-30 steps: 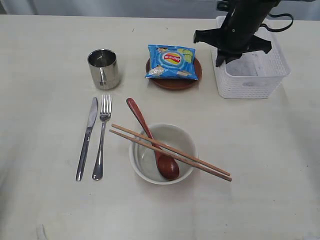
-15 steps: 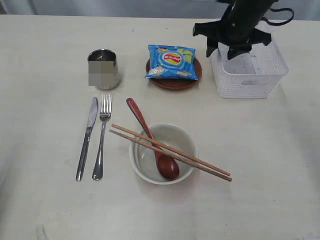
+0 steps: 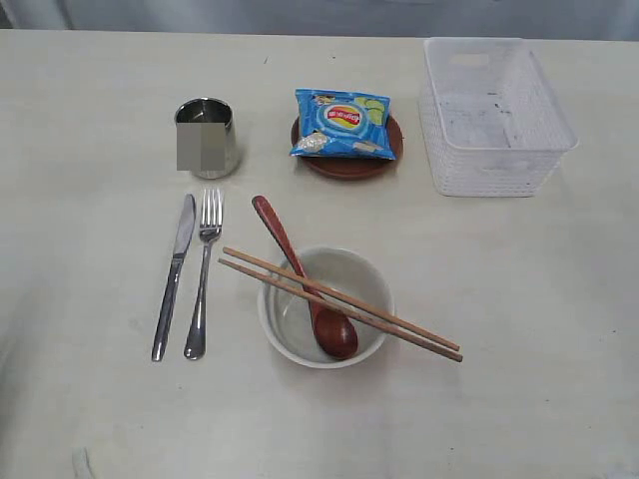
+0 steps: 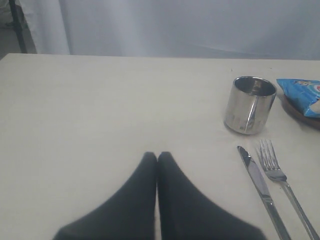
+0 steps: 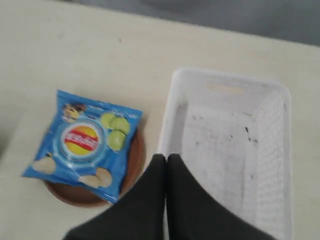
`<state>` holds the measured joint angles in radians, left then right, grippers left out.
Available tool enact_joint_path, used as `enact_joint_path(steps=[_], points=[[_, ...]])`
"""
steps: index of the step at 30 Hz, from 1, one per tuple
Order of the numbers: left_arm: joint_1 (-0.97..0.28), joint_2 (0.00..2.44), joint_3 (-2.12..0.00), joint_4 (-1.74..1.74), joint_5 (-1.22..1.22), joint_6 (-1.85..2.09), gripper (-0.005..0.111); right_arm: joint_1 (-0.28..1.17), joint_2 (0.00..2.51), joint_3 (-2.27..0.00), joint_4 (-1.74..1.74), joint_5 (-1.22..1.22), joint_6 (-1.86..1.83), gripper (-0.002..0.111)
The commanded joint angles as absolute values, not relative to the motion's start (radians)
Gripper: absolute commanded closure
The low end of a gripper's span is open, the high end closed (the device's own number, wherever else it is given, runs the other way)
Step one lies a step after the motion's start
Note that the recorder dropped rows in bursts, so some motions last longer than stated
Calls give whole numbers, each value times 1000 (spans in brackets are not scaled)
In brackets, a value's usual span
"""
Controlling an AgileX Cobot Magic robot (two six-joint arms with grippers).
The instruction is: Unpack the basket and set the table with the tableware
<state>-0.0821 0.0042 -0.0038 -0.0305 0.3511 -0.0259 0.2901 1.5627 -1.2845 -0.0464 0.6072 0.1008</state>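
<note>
The white basket (image 3: 496,116) stands empty at the back right of the table (image 3: 90,120). A steel cup (image 3: 207,138), knife (image 3: 174,275) and fork (image 3: 204,271) lie on the left. The cream bowl (image 3: 371,279) holds a wooden spoon (image 3: 300,279), with two chopsticks (image 3: 339,301) laid across it. A blue chip bag (image 3: 342,123) rests on the brown plate (image 3: 349,166). Neither arm shows in the exterior view. My left gripper (image 4: 157,155) is shut and empty over bare table, left of the cup (image 4: 249,104). My right gripper (image 5: 166,157) is shut and empty high up, its tips lining up with the basket's (image 5: 235,150) left rim in the wrist view.
A pale curtain hangs behind the table's far edge. Bare tabletop stretches along the left side and the front right.
The right arm, over the basket's left part a second ago, has lifted away and left the exterior view. The tableware has not moved.
</note>
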Motion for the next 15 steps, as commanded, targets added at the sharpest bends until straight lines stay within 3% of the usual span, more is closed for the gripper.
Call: enact_joint_path(steps=[1, 6, 15], points=[[-79, 0, 0, -31, 343, -23, 107, 304, 1249, -909, 21, 143, 72, 108], [-79, 0, 0, -31, 343, -23, 107, 328, 960, -683, -54, -147, -114, 108], [-79, 0, 0, -31, 343, -23, 107, 330, 626, -663, 0, -71, -51, 108]])
